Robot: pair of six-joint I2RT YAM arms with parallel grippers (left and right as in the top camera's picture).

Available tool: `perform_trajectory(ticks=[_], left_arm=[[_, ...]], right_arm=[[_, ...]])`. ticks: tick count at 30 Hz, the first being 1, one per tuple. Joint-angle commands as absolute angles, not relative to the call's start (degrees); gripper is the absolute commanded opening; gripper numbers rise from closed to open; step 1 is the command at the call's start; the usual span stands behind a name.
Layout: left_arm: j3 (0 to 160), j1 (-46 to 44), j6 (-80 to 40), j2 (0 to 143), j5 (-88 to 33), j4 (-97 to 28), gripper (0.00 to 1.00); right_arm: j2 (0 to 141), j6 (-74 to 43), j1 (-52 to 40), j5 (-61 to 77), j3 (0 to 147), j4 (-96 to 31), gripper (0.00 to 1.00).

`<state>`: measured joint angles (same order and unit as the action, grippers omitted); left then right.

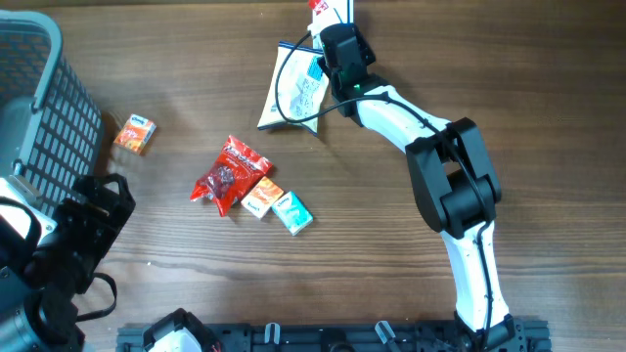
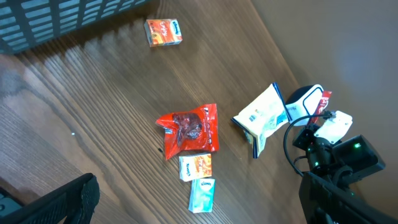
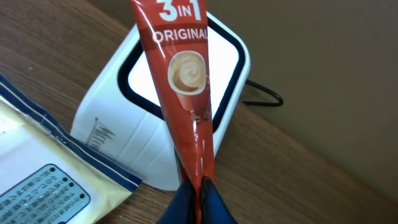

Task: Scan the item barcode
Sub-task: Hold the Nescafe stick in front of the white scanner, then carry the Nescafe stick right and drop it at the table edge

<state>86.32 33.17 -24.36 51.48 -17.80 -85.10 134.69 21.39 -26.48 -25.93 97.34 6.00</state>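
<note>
My right gripper (image 3: pixel 200 193) is shut on the bottom end of a red "3 in 1 Original" coffee sachet (image 3: pixel 186 93). The sachet stands upright right in front of the lit window of the white barcode scanner (image 3: pixel 106 124). From overhead, this gripper (image 1: pixel 333 29) is at the table's far edge, with the sachet (image 1: pixel 320 8) and scanner (image 1: pixel 340 10) beyond it. My left gripper (image 1: pixel 93 210) is open at the near left, high above the table and holding nothing. Its two dark fingers (image 2: pixel 68 199) frame the left wrist view.
A pale yellow-and-white pouch (image 1: pixel 293 88) lies beside the scanner. Mid-table lie a red snack bag (image 1: pixel 230 174), an orange tissue pack (image 1: pixel 259 198) and a teal tissue pack (image 1: pixel 292 212). A small orange box (image 1: pixel 135 134) sits near the grey basket (image 1: pixel 39 98) at far left.
</note>
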Motion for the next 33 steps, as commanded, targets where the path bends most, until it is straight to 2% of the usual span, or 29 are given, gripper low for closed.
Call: perform_trajectory(ticks=[1, 8, 14, 22, 28, 33], left_arm=[[86.65, 33.56, -24.88, 51.48, -17.45, -84.93, 1.00], [86.65, 33.56, -24.88, 51.48, -17.45, -84.93, 1.00], [86.65, 33.56, -24.88, 51.48, -17.45, -84.93, 1.00], [86.65, 33.56, -24.88, 51.48, -17.45, -84.93, 1.00], [86.65, 33.56, -24.88, 51.48, -17.45, -84.93, 1.00], [86.65, 33.56, -24.88, 51.48, -17.45, -84.93, 1.00]], right_arm=[[132.81, 20.01, -26.39, -29.76, 98.80, 5.93, 0.04], [129.56, 15.14, -25.41, -30.79, 99.79, 2.26, 0.04], [124.49, 5.85, -19.31, -21.71, 102.08, -6.24, 0.04], [119.98, -3.09, -6.59, -17.45, 102.30, -18.94, 0.04], [120.44, -10.50, 6.48, -16.38, 102.28, -29.76, 0.04], [120.55, -15.40, 18.57, -2.66, 102.26, -32.93, 0.04]])
